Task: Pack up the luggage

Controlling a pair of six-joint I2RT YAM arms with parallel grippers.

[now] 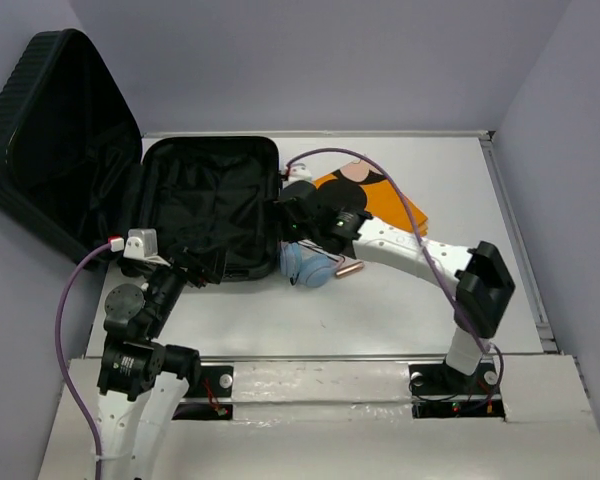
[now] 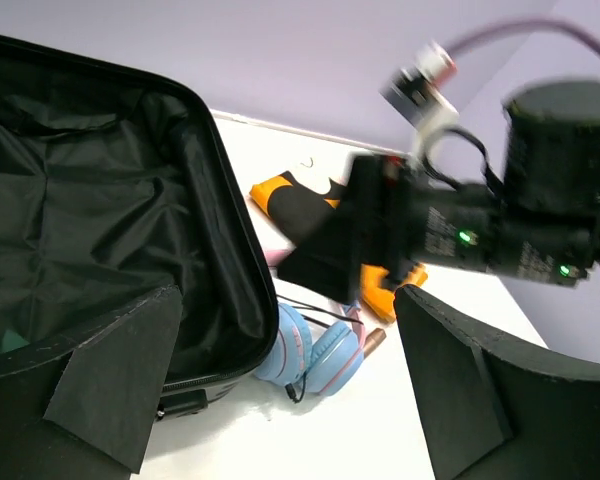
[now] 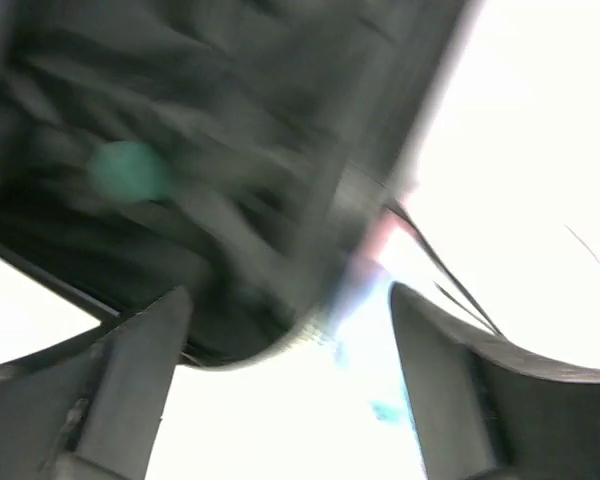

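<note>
– Luggage [image 1: 210, 205] position?
– It is lying open at the counter's [image 1: 400, 310] far-left corner. The lid [image 1: 55, 135] is leaning up against the left wall [image 1: 20, 330], and the black lining [image 2: 70, 210] is facing up.
– Left gripper [image 2: 292, 300]?
– It is hovering at the luggage's near rim, by the left edge of the counter. Its fingers [image 2: 120, 385] are standing wide apart, gripping nothing.
– Right gripper [image 3: 290, 295]?
– It is reaching in from the right side, up against the luggage's right rim. The wrist view is blurring badly, but the fingers [image 3: 130, 390] are showing wide apart and not gripping anything.
– What is lying outside?
– Blue headphones [image 1: 308, 265] are sitting just beside the luggage's near-right corner; I cannot tell if they are touching the shell. A small copper cylinder [image 1: 350, 268] is lying just right of them. An orange-and-black item [image 1: 400, 205] is lying flat toward the far edge, partly under the right arm [image 1: 410, 250].
– Anything showing inside?
– A teal patch [image 3: 130, 170] is showing against the lining. It is too blurred to name.
</note>
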